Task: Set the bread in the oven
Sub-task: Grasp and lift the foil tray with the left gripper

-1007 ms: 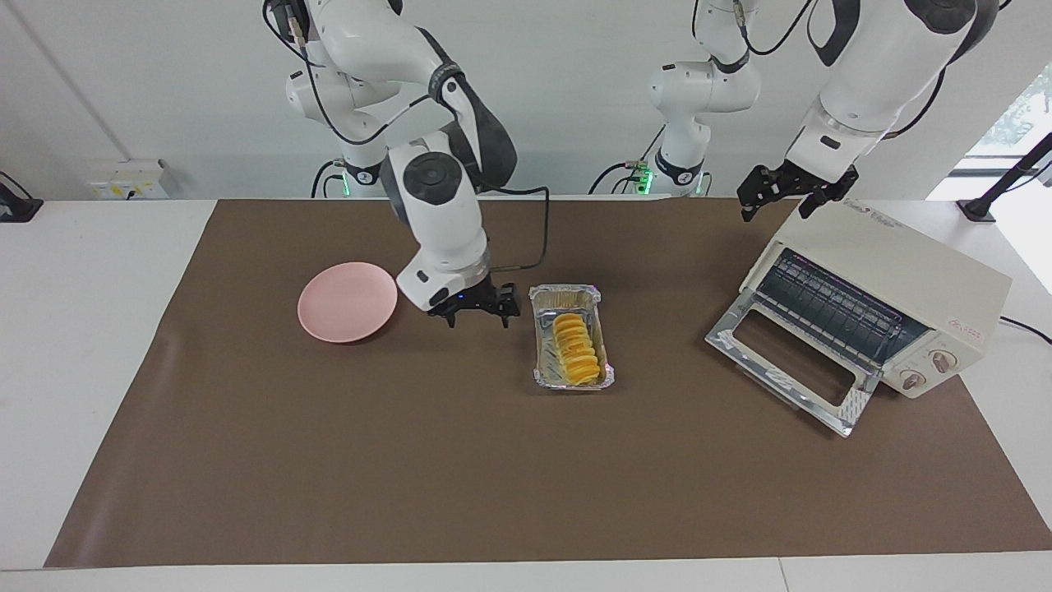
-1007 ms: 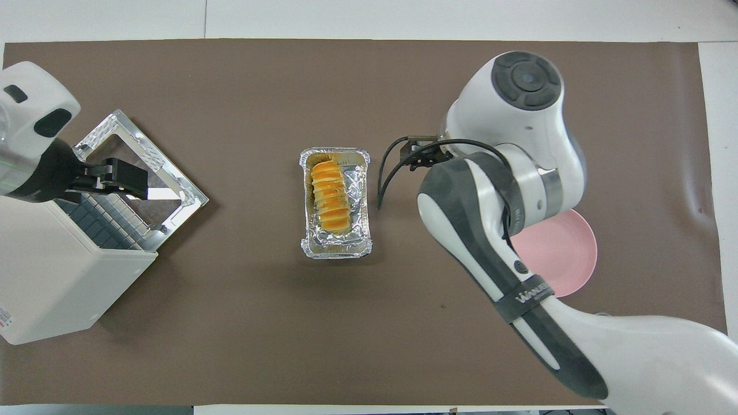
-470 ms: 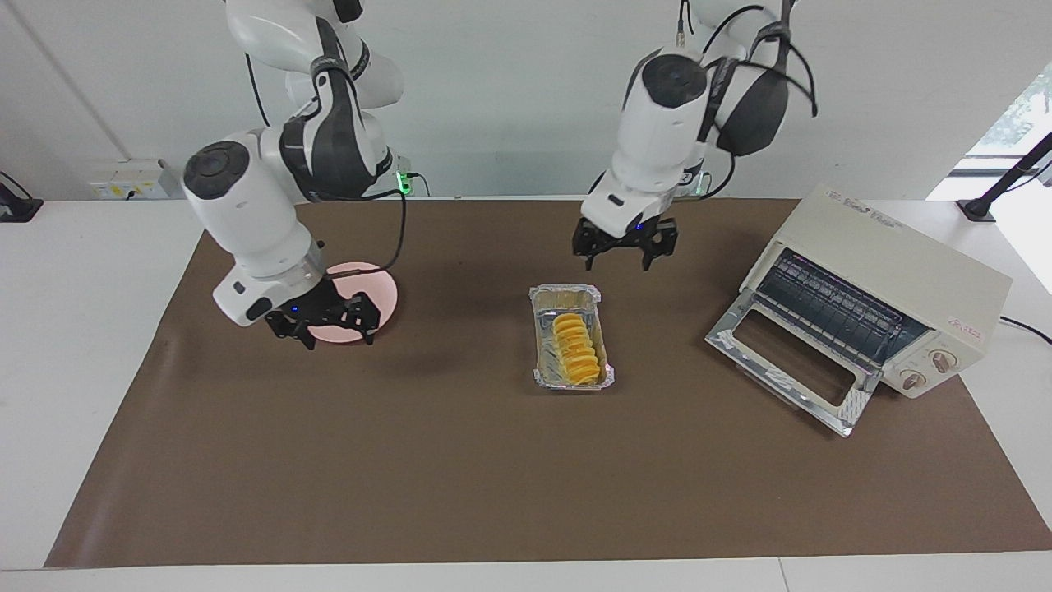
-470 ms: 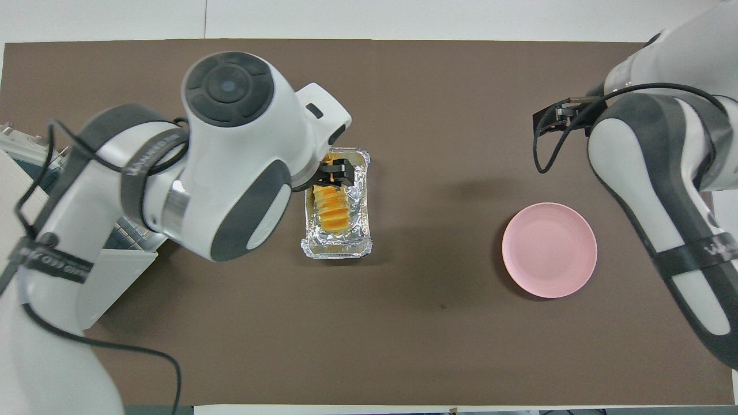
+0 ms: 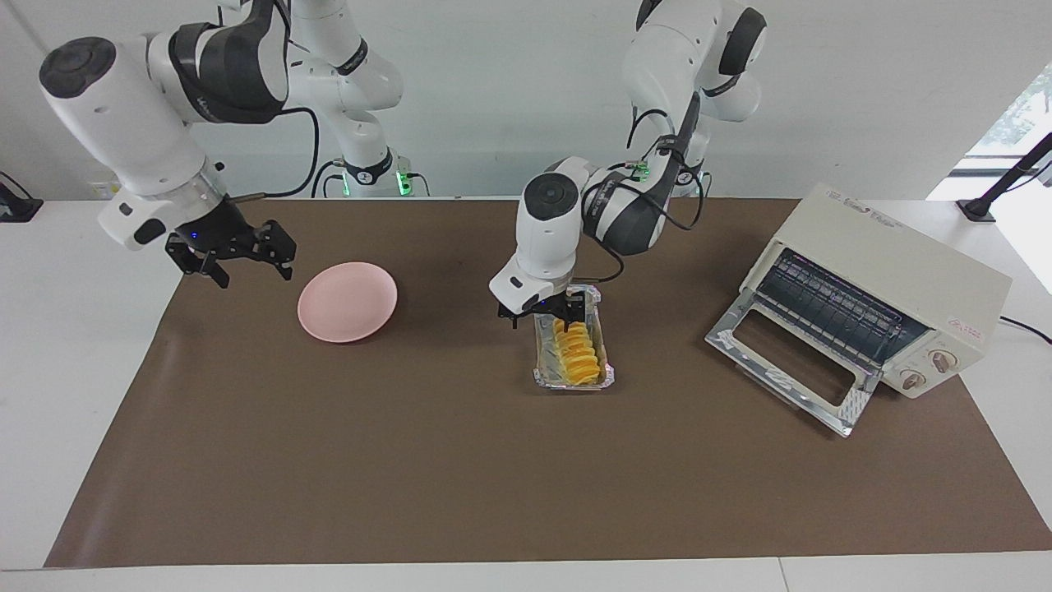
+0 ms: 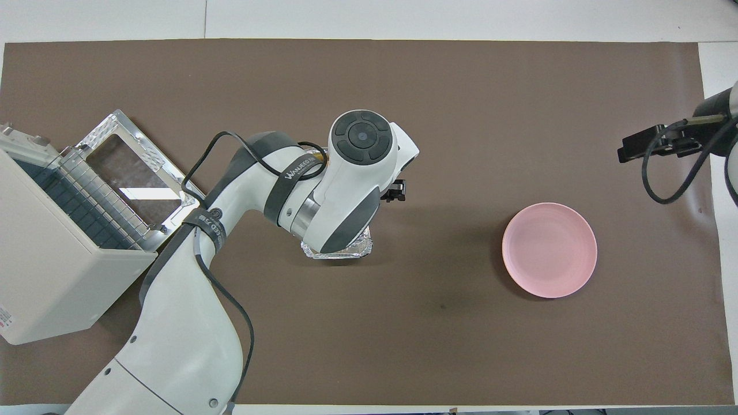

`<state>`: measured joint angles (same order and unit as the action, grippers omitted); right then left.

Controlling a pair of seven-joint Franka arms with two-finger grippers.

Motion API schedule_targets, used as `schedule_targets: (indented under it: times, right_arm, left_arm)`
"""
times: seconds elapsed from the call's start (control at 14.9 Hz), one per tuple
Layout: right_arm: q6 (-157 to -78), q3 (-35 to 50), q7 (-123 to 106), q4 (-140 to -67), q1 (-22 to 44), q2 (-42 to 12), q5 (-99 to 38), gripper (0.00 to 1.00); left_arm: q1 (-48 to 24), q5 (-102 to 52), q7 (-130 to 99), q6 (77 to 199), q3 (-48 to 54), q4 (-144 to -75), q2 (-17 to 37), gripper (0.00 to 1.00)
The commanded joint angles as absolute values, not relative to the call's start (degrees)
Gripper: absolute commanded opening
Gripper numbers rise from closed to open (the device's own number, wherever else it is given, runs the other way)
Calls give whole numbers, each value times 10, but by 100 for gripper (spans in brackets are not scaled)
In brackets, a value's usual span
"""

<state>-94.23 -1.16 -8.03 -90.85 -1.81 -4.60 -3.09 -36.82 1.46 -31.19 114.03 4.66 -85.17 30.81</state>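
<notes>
The oven (image 5: 875,300) sits at the left arm's end of the table, its glass door (image 5: 789,362) dropped flat and the wire rack (image 5: 830,308) bare. The bread (image 5: 575,352) is not in it yet; it lies in a foil tray (image 5: 604,376) near the middle of the brown mat (image 5: 493,477), well apart from the oven, its long axis running from the robots' end outward.

The left arm reaches across to it, and the left gripper (image 5: 548,312) hangs low over the tray's long side away from the oven, fingers spread and holding nothing. The bread lies just below and toward the oven from the fingertips, so the coming move looks like a short drop to straddle the loaf across its width. The left arm is much the nearer one.

A pink plate (image 5: 347,301) rests toward the right arm's end. The right gripper (image 5: 232,256) is moving away through the air over the mat's edge just past the plate, also spread and empty.

In the overhead view the left arm covers the bread entirely; only a corner of the tray (image 6: 340,251) shows. Whether the fingertips touch the foil rim cannot be told.
</notes>
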Motion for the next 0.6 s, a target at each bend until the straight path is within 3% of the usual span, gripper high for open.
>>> schedule_targets:
  times: [0.0, 0.07, 0.2, 0.4, 0.54]
  right_arm:
    - [-900, -5, -88, -918, -22, -7, -20, 100]
    - [-883, -5, -88, -918, -22, 2, -18, 100]
    - [-855, -4, -89, -918, -21, 14, -2, 100]
    - [-853, -5, -126, -922, -22, 17, 4, 100]
    - [-853, -9, -125, -921, -22, 17, 3, 100]
  left_arm:
    - [-376, 26, -318, 1179, 36, -887, 309, 92]
    - [-380, 26, -318, 1193, 36, -902, 308, 86]
    - [-380, 26, -318, 1197, 38, -909, 308, 59]
    - [-379, 21, -321, 1192, 38, -922, 308, 0]
    - [-371, 13, -322, 1156, 38, -908, 306, 0]
